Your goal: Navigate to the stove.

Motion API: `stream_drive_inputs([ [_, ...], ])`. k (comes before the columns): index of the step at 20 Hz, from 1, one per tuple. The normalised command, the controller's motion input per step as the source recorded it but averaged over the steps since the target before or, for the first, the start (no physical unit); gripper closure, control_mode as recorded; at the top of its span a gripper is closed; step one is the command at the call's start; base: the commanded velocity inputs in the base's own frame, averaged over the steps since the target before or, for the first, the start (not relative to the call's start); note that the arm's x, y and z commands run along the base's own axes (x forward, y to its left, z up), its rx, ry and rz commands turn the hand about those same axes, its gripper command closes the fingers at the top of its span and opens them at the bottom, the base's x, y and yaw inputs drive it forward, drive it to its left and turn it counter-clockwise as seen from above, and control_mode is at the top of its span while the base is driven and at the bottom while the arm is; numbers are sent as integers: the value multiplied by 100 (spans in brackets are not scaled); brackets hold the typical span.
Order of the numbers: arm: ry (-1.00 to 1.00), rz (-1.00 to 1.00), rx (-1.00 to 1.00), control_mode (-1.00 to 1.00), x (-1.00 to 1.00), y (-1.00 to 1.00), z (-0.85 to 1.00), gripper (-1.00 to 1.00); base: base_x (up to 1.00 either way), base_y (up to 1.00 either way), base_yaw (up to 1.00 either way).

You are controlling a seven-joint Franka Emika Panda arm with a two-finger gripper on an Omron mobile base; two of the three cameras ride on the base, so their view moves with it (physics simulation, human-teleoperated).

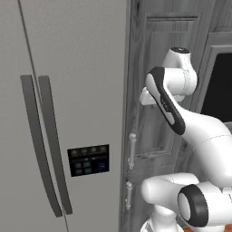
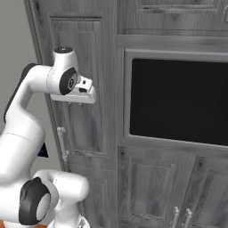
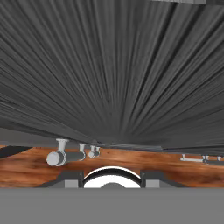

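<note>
Claw (image 1: 146, 97) sits folded close to the dark wood cabinet (image 1: 154, 68) in the left base view, just right of a grey fridge (image 1: 68, 90) with two long handles (image 1: 43, 140) and a small black panel (image 1: 89, 159); whether it is wide or narrow I cannot tell.

From the right base view, the claw (image 2: 80, 97) points down beside a cabinet door, and a black glass oven panel (image 2: 178, 100) lies to its right. No stove is in view here.

Along the hand view, grey wood grain looms above, with a metal handle (image 3: 65, 156) over reddish wood floor (image 3: 26, 168).
</note>
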Motion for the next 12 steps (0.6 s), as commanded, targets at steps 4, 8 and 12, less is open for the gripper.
stream_drive_inputs([
  [4,0,0,0,100,0,0,0,-100,0,0,0],
  [8,0,0,0,100,0,0,0,-100,-1,0,0],
  [12,0,0,0,100,0,0,0,-100,-100,-3,-17],
])
